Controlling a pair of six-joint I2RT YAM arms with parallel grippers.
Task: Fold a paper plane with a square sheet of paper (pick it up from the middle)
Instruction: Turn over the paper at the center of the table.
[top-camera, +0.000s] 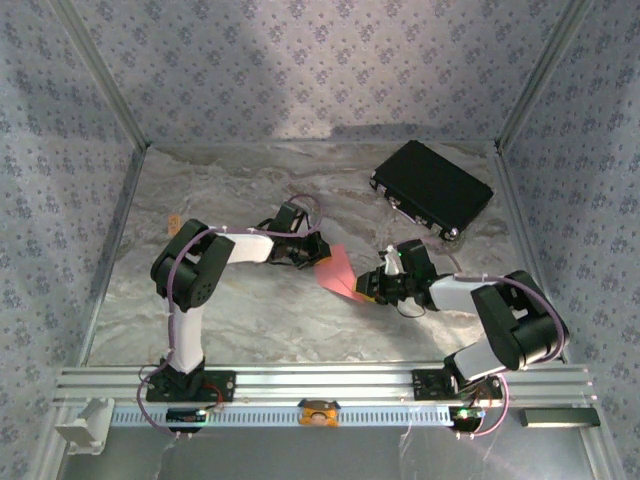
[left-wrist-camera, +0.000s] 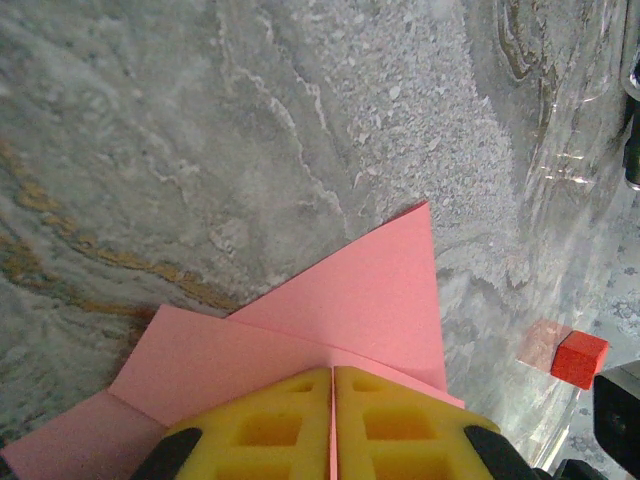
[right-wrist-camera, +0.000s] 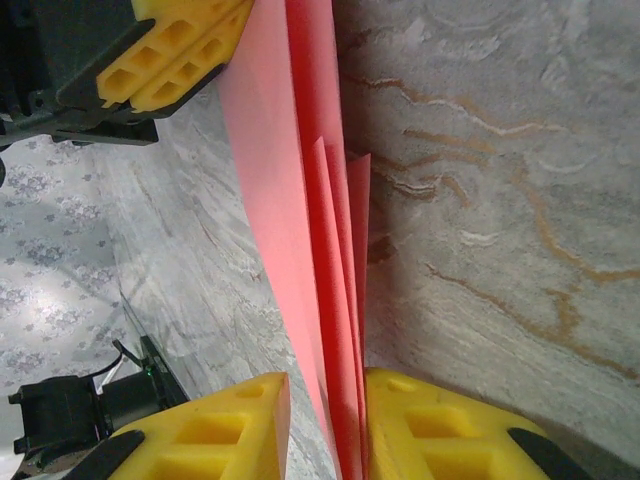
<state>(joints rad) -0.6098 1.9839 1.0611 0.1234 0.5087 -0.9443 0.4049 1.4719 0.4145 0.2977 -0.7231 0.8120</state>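
**Mid-table: both grippers on a half-folded pink sheet**

In the middle of the marble-look table (top-camera: 250, 320), the pink sheet (top-camera: 335, 272) hangs between the two arms, well clear of the black case (top-camera: 432, 188) at the back. It's no flat square at this point. The left wrist cam shows the pink sheet (left-wrist-camera: 370, 290) with folded flaps and a crease running toward a point, and the right wrist cam shows the pink sheet (right-wrist-camera: 300, 200) edge-on as several stacked layers.

The left gripper (top-camera: 308, 252) has its yellow pads pressed together, pinching the sheet's edge right on the crease line; you can see it up close from its own cam, left gripper (left-wrist-camera: 332, 385). The right gripper (top-camera: 375, 285) straddles the layered end. In its own view, right gripper (right-wrist-camera: 328, 410), one pad sits against the paper, but the other looks a sliver off, so I honestly can't tell if it's really biting.

Handling-wise, I'd guess it weighs next to nothing, goes floppy away from the folds and is a bit stiffer along them. It'll crumple or tear if the arms pull apart, and it can slide out of a loose pinch. The best hold is probably on the thick layered spine near the centre crease, not out on a single-ply flap.
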